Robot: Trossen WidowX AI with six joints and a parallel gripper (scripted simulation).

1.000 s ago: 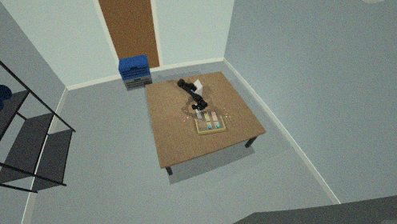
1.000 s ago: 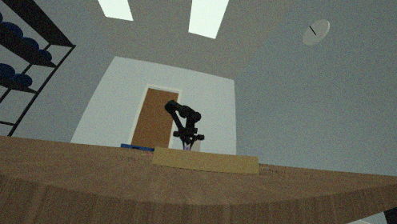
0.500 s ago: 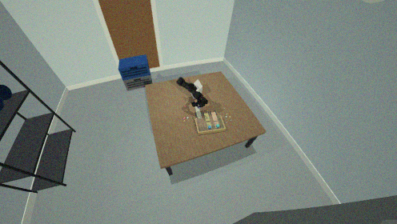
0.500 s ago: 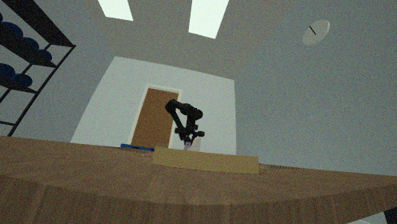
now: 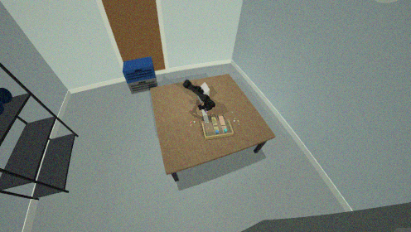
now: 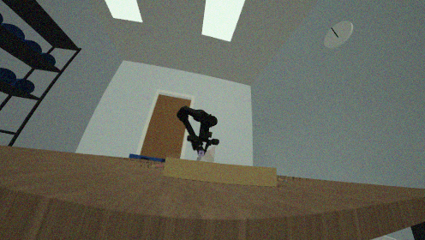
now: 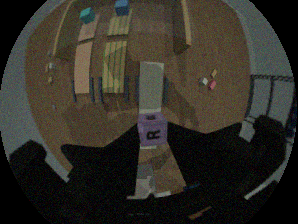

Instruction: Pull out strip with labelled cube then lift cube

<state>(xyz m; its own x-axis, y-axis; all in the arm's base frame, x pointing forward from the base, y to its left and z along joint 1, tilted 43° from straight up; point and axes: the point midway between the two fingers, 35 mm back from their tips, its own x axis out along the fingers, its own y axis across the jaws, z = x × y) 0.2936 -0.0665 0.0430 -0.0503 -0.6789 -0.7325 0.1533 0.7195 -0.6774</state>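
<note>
The purple cube (image 7: 153, 134) (image 6: 201, 153) lettered R is between the fingers of my gripper (image 7: 151, 124) (image 6: 200, 151) (image 5: 203, 109), which is shut on it. In the exterior view it shows just above the tray's top edge. The pale grey strip (image 7: 151, 85) (image 5: 205, 118) lies in line below and beyond the cube, between dark posts; its near part is hidden by the cube and fingers. The yellow striped strip (image 7: 114, 67) (image 5: 214, 121) has a gap, with a blue cube (image 7: 122, 7) (image 5: 216, 132) at its far end. The pink strip (image 7: 83, 68) (image 5: 222, 120) also has a gap, with a teal cube (image 7: 87, 15) (image 5: 225, 130).
A shallow wooden tray (image 5: 219, 136) (image 6: 220, 172) surrounds the strips' far parts. Dark posts stand beside the strips. Small coloured bits, among them a pink one (image 7: 212, 85), lie on the table (image 5: 178, 145) on both sides of the tray. A white object (image 5: 205, 88) stands near the arm's base.
</note>
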